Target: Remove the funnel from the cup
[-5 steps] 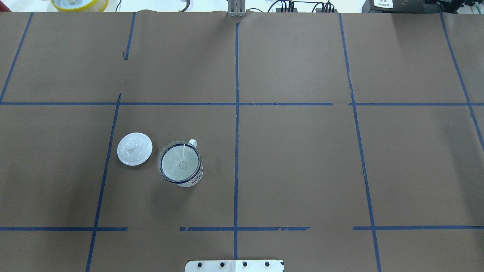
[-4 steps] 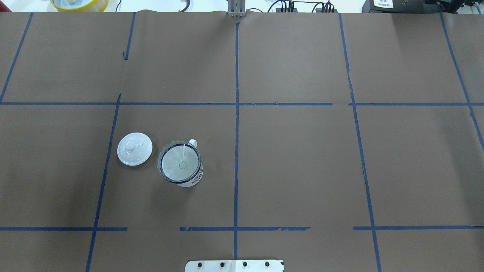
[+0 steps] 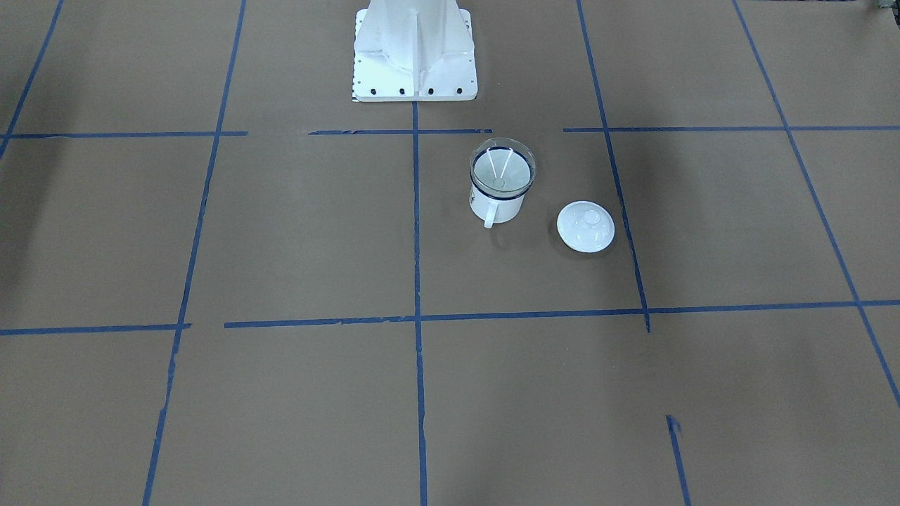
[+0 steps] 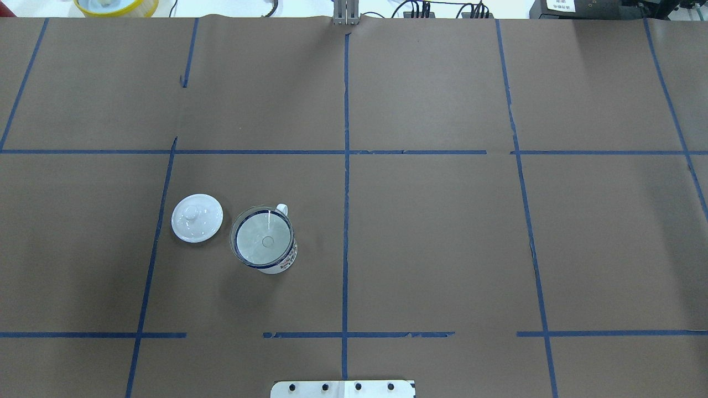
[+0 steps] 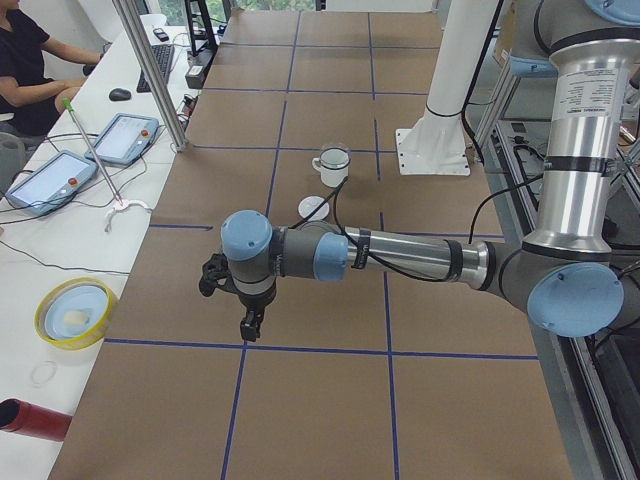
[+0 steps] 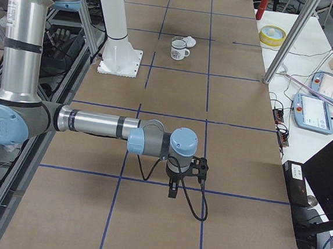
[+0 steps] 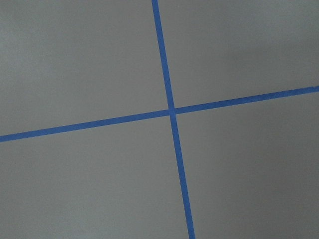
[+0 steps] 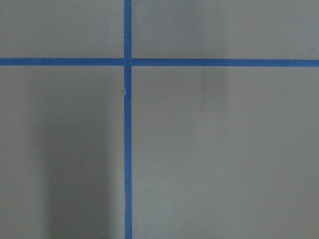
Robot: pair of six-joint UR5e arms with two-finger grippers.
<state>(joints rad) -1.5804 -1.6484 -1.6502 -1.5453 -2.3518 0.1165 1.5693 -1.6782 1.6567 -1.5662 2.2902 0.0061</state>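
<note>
The clear funnel (image 4: 260,235) sits upright in the white cup (image 4: 286,262) with the dark blue rim, left of the table's centre line; its bowl covers the cup's mouth. In the front-facing view the funnel (image 3: 502,167) rests on the cup (image 3: 496,205), whose handle points toward the camera. My left gripper (image 5: 250,325) hangs over the table's left end, far from the cup (image 5: 331,165). My right gripper (image 6: 173,189) hangs over the right end, far from the cup (image 6: 177,50). I cannot tell whether either is open or shut. Both wrist views show only brown paper and blue tape.
A white domed lid (image 4: 197,217) with a knob lies on the table just left of the cup; it also shows in the front-facing view (image 3: 585,226). The robot's white base (image 3: 413,49) stands in front of the cup. A yellow bowl (image 4: 116,5) sits beyond the far edge.
</note>
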